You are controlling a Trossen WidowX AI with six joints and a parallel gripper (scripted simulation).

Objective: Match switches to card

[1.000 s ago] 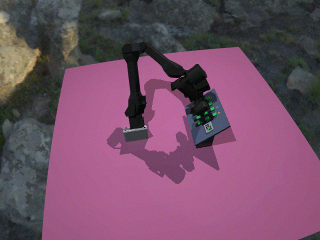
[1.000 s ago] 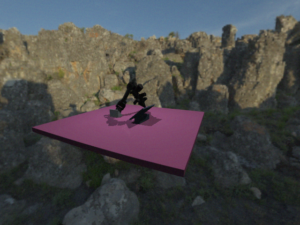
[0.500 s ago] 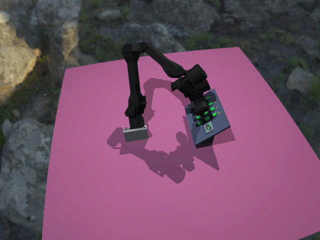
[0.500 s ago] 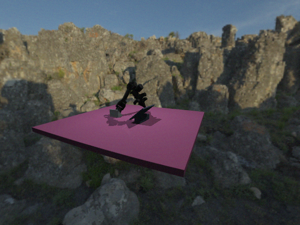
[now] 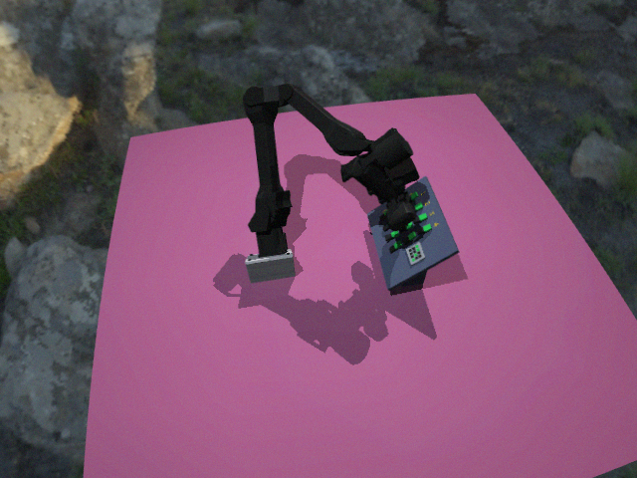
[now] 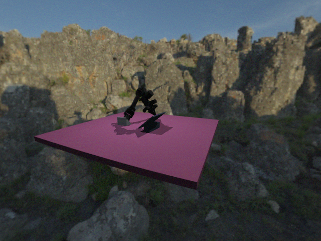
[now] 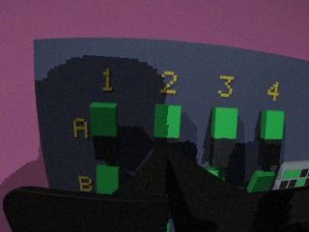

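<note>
The clenched hand (image 5: 398, 237) (image 7: 164, 155) is over the panel (image 5: 437, 247) (image 6: 158, 117) (image 7: 193, 63) on the desk (image 5: 231, 401) (image 6: 145, 150) (image 7: 16, 97), seemingly pressing at switch A2 (image 7: 167, 122); next likely comes checking its tilt against the card (image 5: 415, 253) (image 7: 294, 176), then lifting off.

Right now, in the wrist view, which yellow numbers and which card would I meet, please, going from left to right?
The 1, the 2, the 3, the 4, then the card, partly cut off at the right edge.
</note>
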